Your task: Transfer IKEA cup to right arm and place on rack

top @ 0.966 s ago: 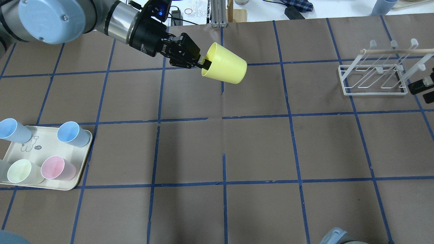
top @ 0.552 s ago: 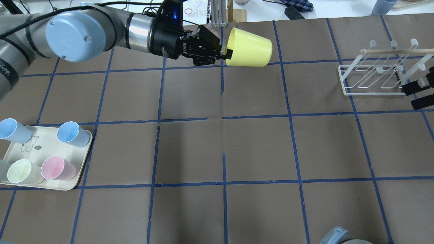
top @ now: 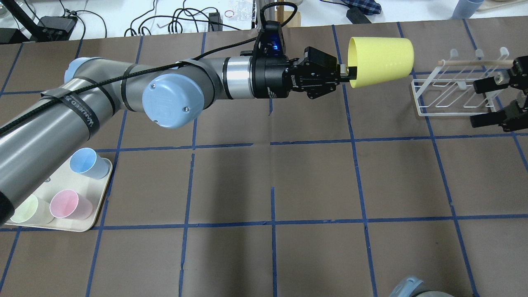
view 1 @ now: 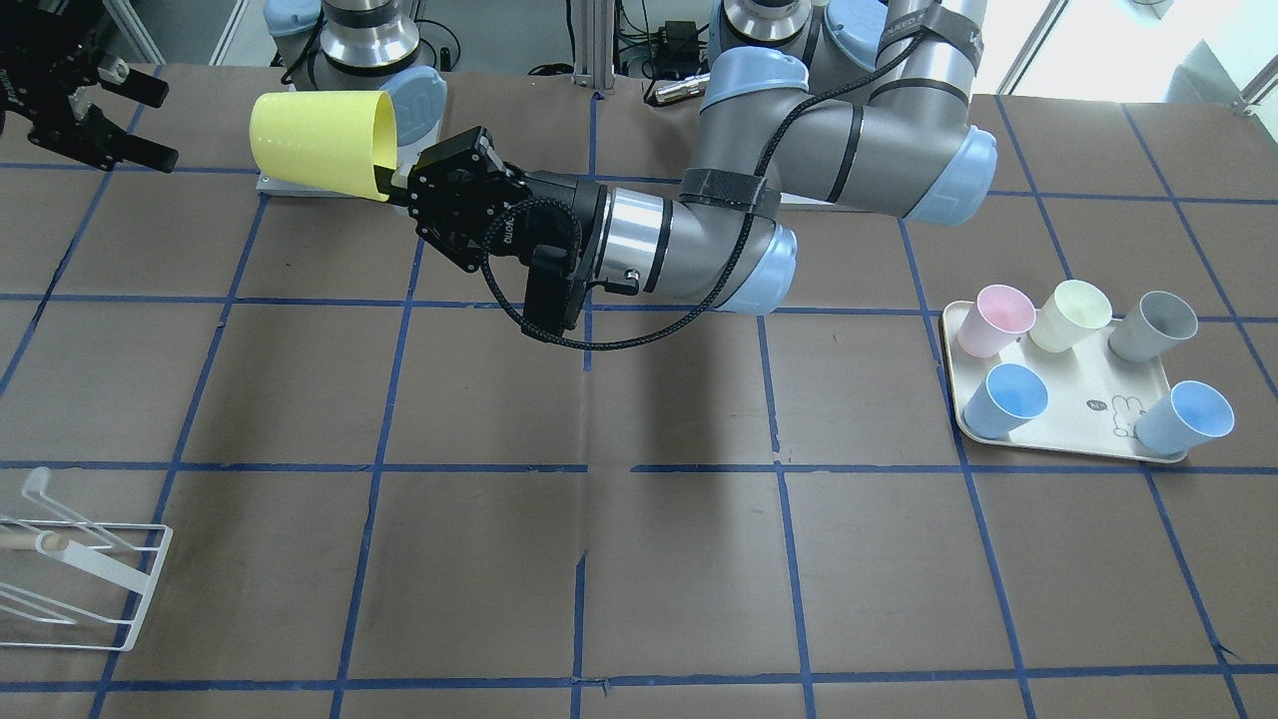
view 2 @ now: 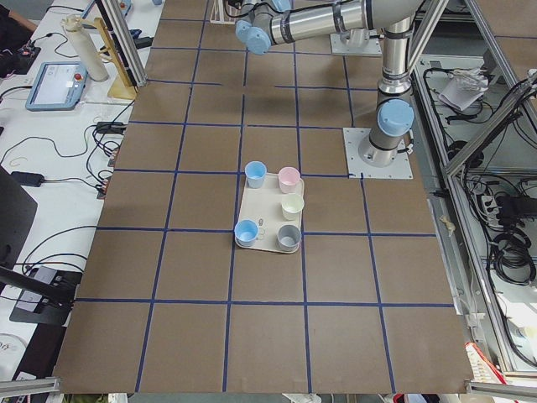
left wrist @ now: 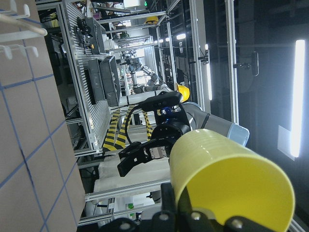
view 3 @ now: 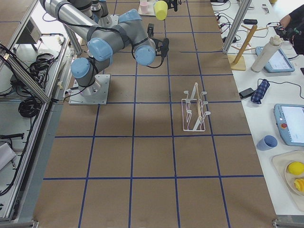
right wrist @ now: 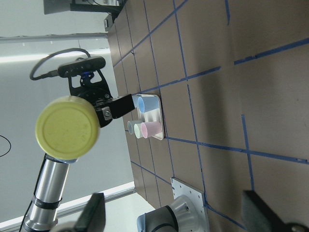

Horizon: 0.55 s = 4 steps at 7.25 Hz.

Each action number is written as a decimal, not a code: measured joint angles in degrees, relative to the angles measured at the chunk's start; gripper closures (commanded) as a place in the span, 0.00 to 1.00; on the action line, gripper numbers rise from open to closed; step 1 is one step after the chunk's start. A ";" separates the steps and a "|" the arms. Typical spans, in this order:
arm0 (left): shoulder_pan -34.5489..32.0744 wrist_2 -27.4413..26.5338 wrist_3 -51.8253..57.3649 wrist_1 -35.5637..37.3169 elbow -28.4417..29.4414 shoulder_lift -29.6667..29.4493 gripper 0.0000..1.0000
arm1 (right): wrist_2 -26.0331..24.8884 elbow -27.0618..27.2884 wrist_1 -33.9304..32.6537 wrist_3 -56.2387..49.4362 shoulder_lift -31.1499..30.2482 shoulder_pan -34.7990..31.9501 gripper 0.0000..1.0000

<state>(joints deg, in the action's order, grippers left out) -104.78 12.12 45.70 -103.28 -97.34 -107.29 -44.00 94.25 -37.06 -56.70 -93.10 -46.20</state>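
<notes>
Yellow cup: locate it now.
Overhead view, upper right: yellow cup hangs sideways in the left end effector, just short of the rack.

My table [top: 313,181] is brown with a blue grid. A rack [view 3: 195,108] and a tray [view 1: 1058,429] sit on it.

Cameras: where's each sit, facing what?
Front-facing: across table, facing robot; left hand holds yellow cup.
Overhead: behind robot, looking down; left arm, right hand, rack.
Exterior left: table's end; tray, left arm's base.
Exterior right: opposite end; rack, right arm.
Left wrist: past cup toward right hand.
Right wrist: faces cup's base.
All but exterior left show the cup.
</notes>
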 measured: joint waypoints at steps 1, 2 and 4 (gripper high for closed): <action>-0.70 1.24 0.50 0.55 -1.37 -0.02 1.00 | 2.04 -0.01 1.47 -1.30 0.02 -0.05 0.00; -1.58 1.73 0.77 0.80 -2.11 -0.06 1.00 | 3.00 -0.03 3.97 -2.52 -0.05 -0.09 0.00; -3.14 2.20 0.94 2.30 -2.56 -0.40 1.00 | 4.84 0.14 7.29 -3.71 -0.17 -0.23 0.00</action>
<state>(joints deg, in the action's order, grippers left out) -107.92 14.31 46.64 -100.98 -99.90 -107.69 -39.16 94.40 -29.78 -60.41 -93.26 -46.43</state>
